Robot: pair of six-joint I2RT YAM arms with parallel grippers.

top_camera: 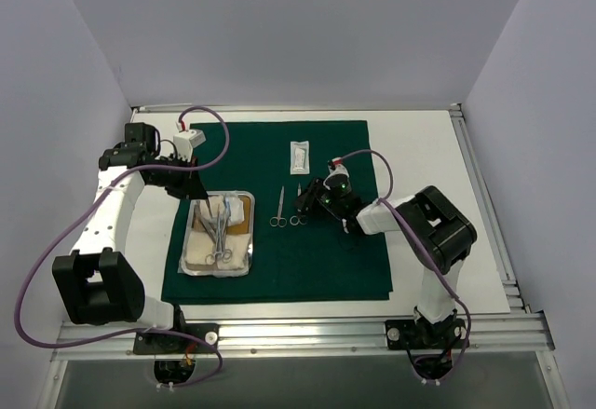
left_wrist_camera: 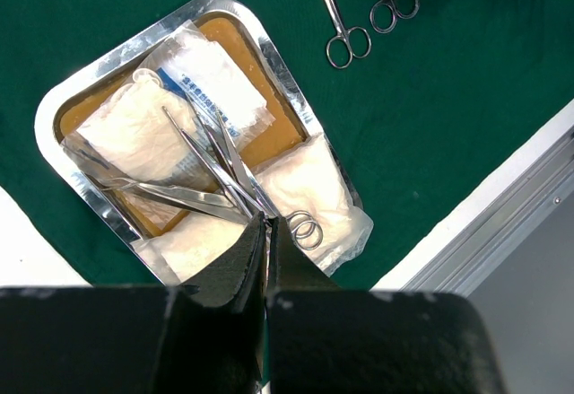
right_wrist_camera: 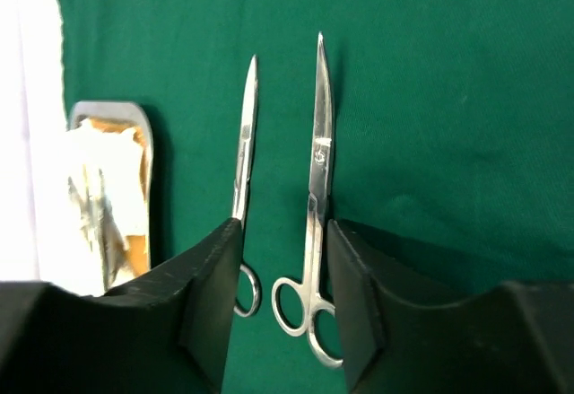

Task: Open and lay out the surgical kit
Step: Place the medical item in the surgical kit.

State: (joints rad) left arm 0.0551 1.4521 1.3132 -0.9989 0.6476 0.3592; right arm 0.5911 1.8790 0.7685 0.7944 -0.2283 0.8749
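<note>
Right hand (right_wrist_camera: 282, 225) open astride scissors (right_wrist_camera: 316, 188); left hand (left_wrist_camera: 267, 222) shut, empty.
Drape (right_wrist_camera: 430, 98) spread, packet (top_camera: 298, 155) out; tray (left_wrist_camera: 43, 120) not yet unloaded.

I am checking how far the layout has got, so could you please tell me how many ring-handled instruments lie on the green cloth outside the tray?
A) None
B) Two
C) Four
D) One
B: the left ring-handled instrument and the right ring-handled instrument lie side by side on the green cloth, outside the steel tray.
</note>
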